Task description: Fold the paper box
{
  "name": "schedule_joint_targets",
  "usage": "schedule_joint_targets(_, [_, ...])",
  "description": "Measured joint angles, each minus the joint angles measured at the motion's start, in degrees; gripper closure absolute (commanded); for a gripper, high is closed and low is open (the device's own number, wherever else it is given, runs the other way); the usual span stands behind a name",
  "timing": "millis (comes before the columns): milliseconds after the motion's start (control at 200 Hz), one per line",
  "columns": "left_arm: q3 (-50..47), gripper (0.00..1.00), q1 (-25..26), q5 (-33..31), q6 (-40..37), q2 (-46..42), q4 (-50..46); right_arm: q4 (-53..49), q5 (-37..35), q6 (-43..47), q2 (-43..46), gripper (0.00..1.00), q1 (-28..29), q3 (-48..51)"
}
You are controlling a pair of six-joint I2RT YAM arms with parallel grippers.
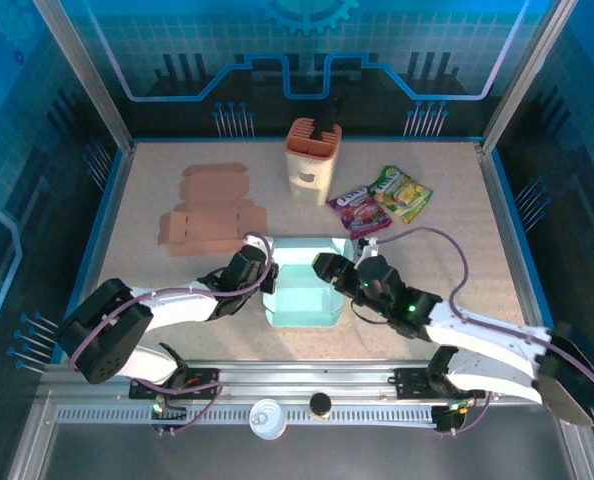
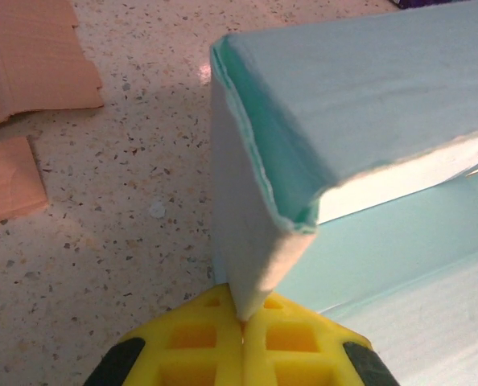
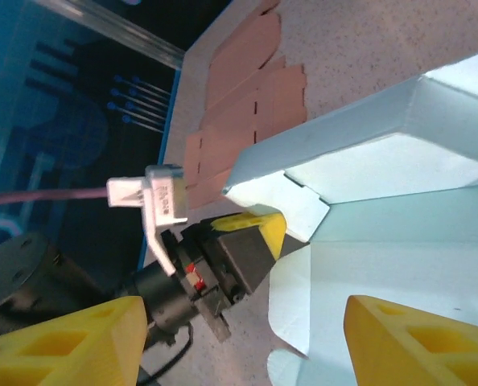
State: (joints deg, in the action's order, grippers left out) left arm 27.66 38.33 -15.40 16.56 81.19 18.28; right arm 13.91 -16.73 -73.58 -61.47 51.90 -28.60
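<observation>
Partly erected paper box [image 1: 302,285], pale teal, at the middle of the desk [image 1: 457,250] between the two arms. The left hand [image 2: 243,338] has its yellow fingers pressed together on the corner flap at the left end of the box's raised back wall. The right hand [image 3: 247,354] sits at the box's right side with its fingers [image 3: 416,346] well apart and nothing clamped between them; the box's floor and a loose corner flap lie in front of it. The back wall stands, but the left side still lies flat. The right wrist view shows an inner flap at one corner not yet tucked, so locking the corners and closing any lid appear to remain, which puts the fold about midway. The box's interior seems empty, though the arms cover part of it. A second, brown cardboard blank [image 1: 212,210] lies flat to the far left, unfolded. Behind the box, a peach holder [image 1: 312,165] carries a dark object upright in it. Snack packets [image 1: 382,200] lie just beside it.
</observation>
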Motion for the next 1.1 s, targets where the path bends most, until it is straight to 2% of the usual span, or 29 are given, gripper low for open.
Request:
schedule_joint_targets(110, [0.0,1.0,0.9,-2.1,0.3,0.0,0.0,4.1,-2.5,-6.9,-8.0,0.38,0.1,-1.6])
schedule_joint_targets(235, [0.0,1.0,1.4,-3.5,0.9,0.0,0.1,8.1,-3.9,-12.3,-13.1,0.42,0.1,-3.2])
schedule_joint_targets(480, [0.0,1.0,1.7,-4.4,1.3,0.0,0.5,17.2,-2.7,-19.5,-21.7,0.51,-3.7,-5.0])
schedule_joint_targets(680, [0.0,1.0,1.8,-4.5,1.3,0.0,0.4,22.9,-0.8,-23.3,-27.8,0.64,-5.6,-5.3])
schedule_joint_targets(855, [0.0,1.0,2.0,-4.6,1.3,0.0,0.7,24.2,-0.1,-24.3,-28.2,0.85,-5.9,-7.1])
schedule_joint_targets(996, [-0.1,0.92,2.0,-4.9,1.5,0.2,1.7,24.6,0.4,-25.5,-28.6,1.0,-6.2,-7.3])
schedule_joint_targets(1101, [-0.1,0.85,2.0,-4.9,1.4,1.0,2.2,25.0,0.7,-26.5,-29.1,1.0,-6.2,-7.3])
